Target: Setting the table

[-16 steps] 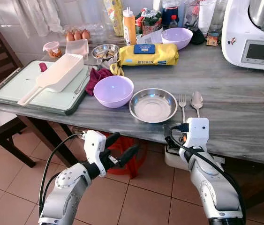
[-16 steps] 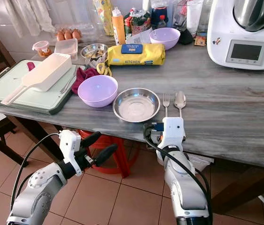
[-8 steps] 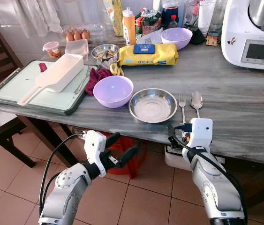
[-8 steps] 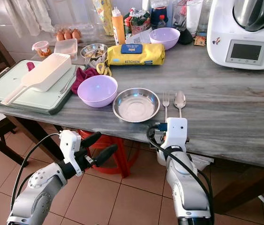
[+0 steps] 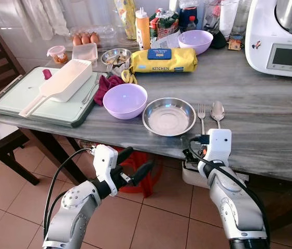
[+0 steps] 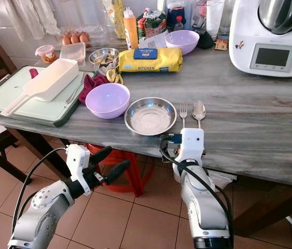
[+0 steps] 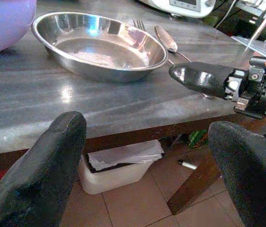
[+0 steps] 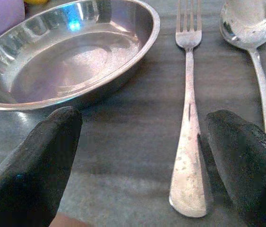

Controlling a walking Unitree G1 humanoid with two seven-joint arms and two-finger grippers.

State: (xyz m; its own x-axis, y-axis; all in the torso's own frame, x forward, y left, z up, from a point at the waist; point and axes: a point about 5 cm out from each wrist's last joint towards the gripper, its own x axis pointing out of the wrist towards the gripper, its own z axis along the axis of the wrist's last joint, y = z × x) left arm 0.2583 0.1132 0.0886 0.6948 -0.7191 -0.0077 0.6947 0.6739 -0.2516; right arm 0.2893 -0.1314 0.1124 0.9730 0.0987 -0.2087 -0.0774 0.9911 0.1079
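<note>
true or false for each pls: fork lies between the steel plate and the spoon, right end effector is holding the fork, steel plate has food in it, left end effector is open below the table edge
1. The fork lies between the steel plate and the spoon. True.
2. The right end effector holds the fork. False: its fingers are spread open at the table edge, near the fork's handle end, gripping nothing.
3. The steel plate has food in it. False: it is empty.
4. The left end effector is open below the table edge. True.

On the table [image 5: 270,119], the plate [image 5: 169,116] lies right of the bowl [image 5: 125,100], with the fork [image 5: 202,117] and spoon [image 5: 218,112] side by side just to its right. The tray [image 5: 16,98] sits at the left end, the scoop [image 5: 63,84] lying on it. The right gripper [image 8: 137,161] is at the near edge before the fork; the left gripper [image 5: 135,164] is below the table edge.
</note>
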